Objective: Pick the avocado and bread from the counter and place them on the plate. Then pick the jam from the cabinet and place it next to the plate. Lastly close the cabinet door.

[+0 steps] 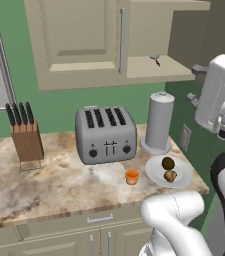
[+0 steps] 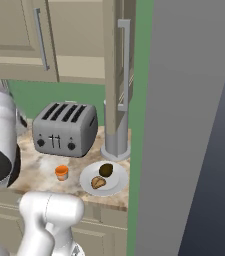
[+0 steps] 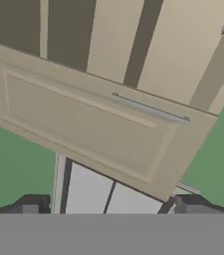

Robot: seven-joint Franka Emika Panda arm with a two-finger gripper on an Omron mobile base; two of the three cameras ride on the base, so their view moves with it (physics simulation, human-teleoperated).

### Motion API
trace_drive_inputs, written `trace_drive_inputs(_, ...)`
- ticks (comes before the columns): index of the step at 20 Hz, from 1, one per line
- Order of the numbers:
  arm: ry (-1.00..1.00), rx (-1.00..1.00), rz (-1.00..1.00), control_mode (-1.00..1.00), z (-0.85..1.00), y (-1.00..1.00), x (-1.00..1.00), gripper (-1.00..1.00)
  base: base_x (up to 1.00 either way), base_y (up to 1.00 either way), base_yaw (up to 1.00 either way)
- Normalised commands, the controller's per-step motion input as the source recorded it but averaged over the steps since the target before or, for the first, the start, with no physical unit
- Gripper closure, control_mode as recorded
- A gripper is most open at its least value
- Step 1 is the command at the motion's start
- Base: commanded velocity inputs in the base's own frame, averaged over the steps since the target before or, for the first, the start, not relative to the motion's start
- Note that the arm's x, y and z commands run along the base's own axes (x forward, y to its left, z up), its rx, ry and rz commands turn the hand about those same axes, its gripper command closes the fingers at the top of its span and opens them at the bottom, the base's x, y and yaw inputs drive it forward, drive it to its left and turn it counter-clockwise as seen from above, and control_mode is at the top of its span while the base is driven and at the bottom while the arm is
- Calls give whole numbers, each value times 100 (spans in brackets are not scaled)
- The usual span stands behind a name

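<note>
The dark avocado (image 1: pixel 168 163) (image 2: pixel 106 170) and the tan bread (image 1: pixel 170 175) (image 2: pixel 98 182) lie side by side on the white plate (image 1: pixel 154 176) (image 2: pixel 118 189) at the right end of the counter (image 1: pixel 59 185). Just left of the plate, the orange jam (image 1: pixel 132 176) (image 2: pixel 61 172) stands on the counter. Above, the cabinet (image 1: pixel 159 67) shows its shelf with a small item on it, and its door (image 2: pixel 119 75) stands out edge-on. My gripper (image 3: pixel 111 206) is open with nothing between its fingertips (image 3: pixel 31 204). It is raised and faces a beige door panel with a long metal handle (image 3: pixel 151 109).
A silver toaster (image 1: pixel 105 134) (image 2: pixel 64 129) sits at the back of the counter. A tall grey cylinder (image 1: pixel 159 122) stands behind the plate. A knife block (image 1: pixel 26 137) is at the left. A green side wall (image 1: pixel 184 135) bounds the counter on the right.
</note>
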Motion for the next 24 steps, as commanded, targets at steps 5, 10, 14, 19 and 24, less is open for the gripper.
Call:
trace_drive_inputs(5,2,4,-20,-100,-39,-46,-93,-100,0,0,0)
trace_drive_inputs(10,5,0,-16,-100,-45,-69,-22,-100,0,0,0)
trace_drive_inputs(14,0,10,-3,-100,-18,-50,-13,-100,0,0,0)
trace_drive_inputs(19,3,14,0,-100,-13,-36,0,-100,0,0,0)
trace_drive_inputs(24,3,13,0,-100,-16,-39,4,-100,0,0,0)
